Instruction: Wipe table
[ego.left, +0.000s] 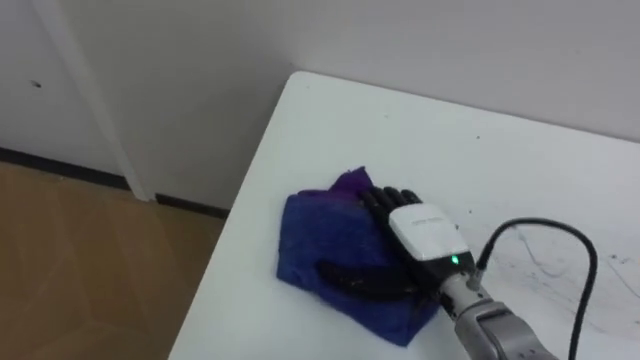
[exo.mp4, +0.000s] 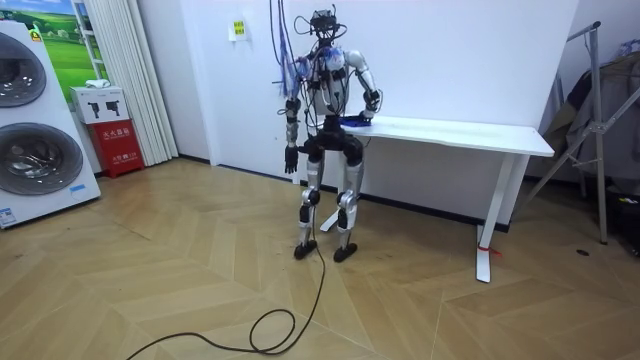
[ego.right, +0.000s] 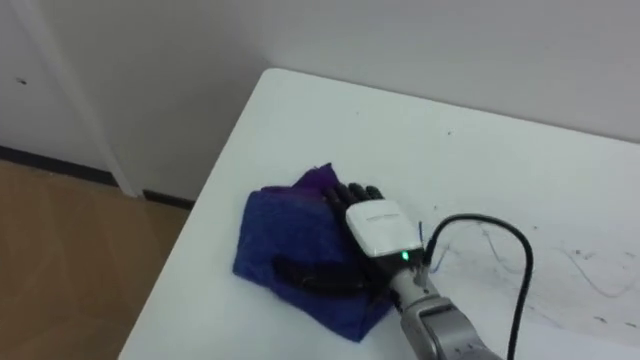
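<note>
The cloth (ego.left: 322, 240) is pressed onto the white bench (ego.left: 500, 170) by the right hand (ego.left: 420, 226), fingers (ego.left: 386, 201) outstretched; the left hand (exo.mp4: 289, 157) is hung at the side.

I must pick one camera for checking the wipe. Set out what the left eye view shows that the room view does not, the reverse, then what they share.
Left eye view: the right hand lies flat, fingers straight, on the crumpled blue cloth near the table corner; thin dark marks lie further right.
Room view: the robot stands at the table's end on the room view's left, its left hand hanging at its side; washing machines and a red box stand nearby.
Shared: white table, blue cloth under the right hand, wooden floor.
</note>
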